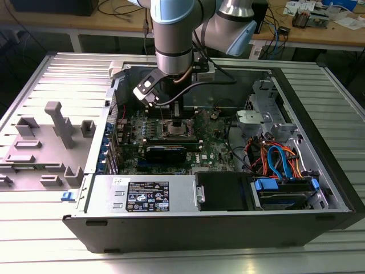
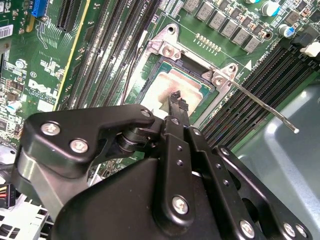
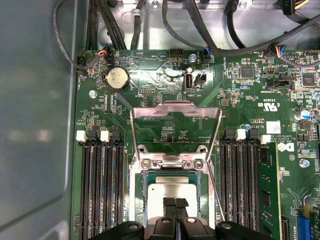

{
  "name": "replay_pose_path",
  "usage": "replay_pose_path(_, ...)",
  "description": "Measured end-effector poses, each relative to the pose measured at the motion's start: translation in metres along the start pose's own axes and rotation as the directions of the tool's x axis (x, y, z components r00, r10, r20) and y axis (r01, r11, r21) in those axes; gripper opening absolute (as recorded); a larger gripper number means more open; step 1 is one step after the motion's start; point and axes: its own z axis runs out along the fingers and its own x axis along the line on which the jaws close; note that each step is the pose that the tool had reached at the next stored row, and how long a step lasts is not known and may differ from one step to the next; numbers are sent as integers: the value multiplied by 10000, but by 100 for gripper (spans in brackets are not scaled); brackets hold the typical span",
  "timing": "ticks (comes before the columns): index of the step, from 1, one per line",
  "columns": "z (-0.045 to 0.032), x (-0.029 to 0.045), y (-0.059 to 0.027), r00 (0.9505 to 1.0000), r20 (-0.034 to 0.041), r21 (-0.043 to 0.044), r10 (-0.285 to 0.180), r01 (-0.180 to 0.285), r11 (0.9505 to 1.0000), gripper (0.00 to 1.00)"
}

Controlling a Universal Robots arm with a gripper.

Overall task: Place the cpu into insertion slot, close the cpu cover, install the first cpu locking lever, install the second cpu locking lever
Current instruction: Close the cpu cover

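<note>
The cpu (image 3: 172, 189), a square chip with a silver-grey top, lies flat in the insertion slot (image 3: 140, 192) on the green motherboard. It is also in the second wrist view, cpu (image 2: 172, 82) inside the slot's grey metal rim (image 2: 165, 47). The cpu cover (image 3: 175, 106), a silvery frame with a cut-out middle, is swung open away from the socket. My gripper (image 3: 175, 202) is shut, its black fingertips (image 2: 175, 97) pressed together right over the chip's top with nothing between them. In the exterior view the gripper (image 1: 178, 121) reaches down into the case at the slot (image 1: 178, 132).
A thin metal locking lever (image 2: 265, 107) sticks out unlatched from the socket's corner. Black memory slots (image 3: 100, 190) flank the socket on both sides. Case walls (image 1: 319, 142), a drive cage with coloured cables (image 1: 279, 162) and the power supply (image 1: 148, 197) surround the board.
</note>
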Motion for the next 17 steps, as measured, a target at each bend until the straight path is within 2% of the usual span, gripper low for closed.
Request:
replay_pose_path(6, -1, 0, 0, 10000, 1, 1, 0, 0, 10000, 11)
replay_pose_path(8, -2, -1, 2, 10000, 4, 84, -2, 2, 10000, 11)
replay_pose_path(11, -11, 0, 3, 10000, 0, 116, -1, 1, 9999, 11)
replay_pose_path(17, -153, -2, 14, 10000, 0, 117, -1, 1, 9999, 11)
